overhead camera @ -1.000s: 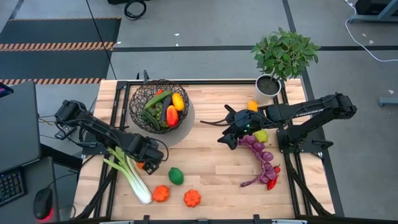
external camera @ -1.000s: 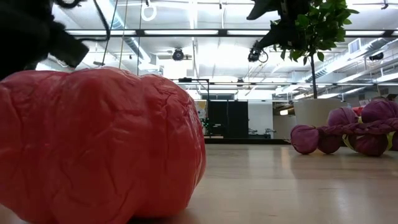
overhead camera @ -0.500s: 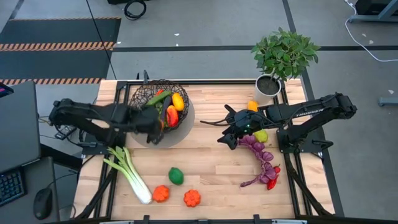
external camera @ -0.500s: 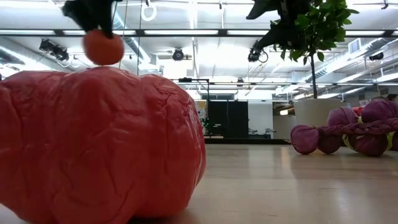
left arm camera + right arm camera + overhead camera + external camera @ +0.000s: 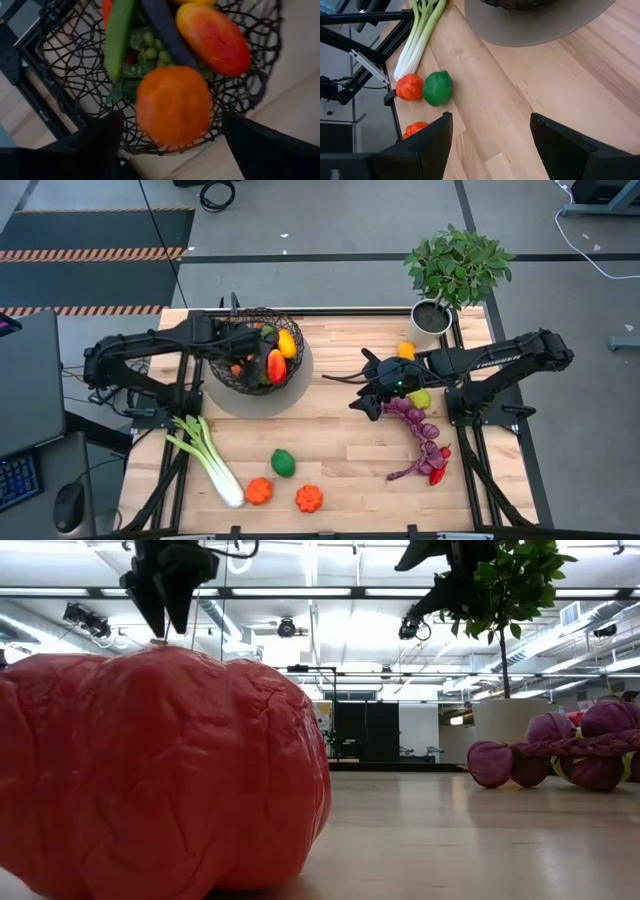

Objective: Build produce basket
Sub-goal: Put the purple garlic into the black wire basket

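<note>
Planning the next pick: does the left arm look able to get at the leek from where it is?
Probably yes. The left gripper hangs open over the basket, and the leek lies uncovered on that arm's side of the table, with nothing on it.

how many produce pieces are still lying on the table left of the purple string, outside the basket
4. The leek lies by the left edge; the lime sits mid-table; two orange pieces sit near the front edge. Others beside the right gripper are not counted.
</note>
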`<action>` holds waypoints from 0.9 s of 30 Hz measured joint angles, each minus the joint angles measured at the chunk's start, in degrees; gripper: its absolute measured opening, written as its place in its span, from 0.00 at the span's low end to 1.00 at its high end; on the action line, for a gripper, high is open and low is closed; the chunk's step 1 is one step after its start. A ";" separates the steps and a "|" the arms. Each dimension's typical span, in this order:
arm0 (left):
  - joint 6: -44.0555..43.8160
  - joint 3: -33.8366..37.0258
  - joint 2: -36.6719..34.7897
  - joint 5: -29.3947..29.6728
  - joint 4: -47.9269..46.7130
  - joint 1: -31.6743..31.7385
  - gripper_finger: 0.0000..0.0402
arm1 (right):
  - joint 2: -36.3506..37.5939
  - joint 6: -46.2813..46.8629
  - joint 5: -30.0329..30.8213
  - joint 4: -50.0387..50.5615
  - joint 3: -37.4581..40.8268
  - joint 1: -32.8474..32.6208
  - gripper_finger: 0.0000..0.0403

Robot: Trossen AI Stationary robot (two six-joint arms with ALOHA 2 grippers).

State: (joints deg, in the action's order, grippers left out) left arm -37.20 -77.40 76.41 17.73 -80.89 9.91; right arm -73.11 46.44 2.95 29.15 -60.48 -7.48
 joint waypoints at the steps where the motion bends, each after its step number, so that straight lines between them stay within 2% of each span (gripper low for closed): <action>1: 0.17 0.02 0.17 -0.27 -0.01 0.49 0.88 | -0.01 0.00 -0.02 -0.03 -0.01 -0.01 0.67; 7: -0.19 0.04 0.18 -0.93 0.42 0.72 0.94 | -0.01 -0.08 -1.11 -0.12 -0.01 -0.05 0.67; 11: -2.25 0.04 0.08 -7.98 2.54 -0.75 0.96 | -0.01 -0.07 -2.71 0.21 -0.01 -0.05 0.67; 14: -2.70 0.04 0.08 -13.76 7.00 -4.05 0.96 | -0.01 -0.05 -3.25 0.50 -0.01 -0.05 0.68; 16: -3.78 0.04 0.21 -15.62 10.76 -6.73 0.96 | -0.01 -0.02 -3.20 0.50 -0.01 -0.05 0.68; 22: -7.90 0.04 0.47 -15.55 22.02 -13.27 0.96 | -0.01 1.60 -2.77 3.15 -0.05 -0.68 0.70; 27: -10.14 0.04 0.51 -13.45 31.32 -15.70 0.96 | -0.01 2.10 0.09 15.33 -0.05 -1.04 0.71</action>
State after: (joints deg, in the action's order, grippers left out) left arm -47.34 -77.36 76.93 4.28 -49.57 -5.78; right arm -73.12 48.53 3.04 44.48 -60.53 -8.51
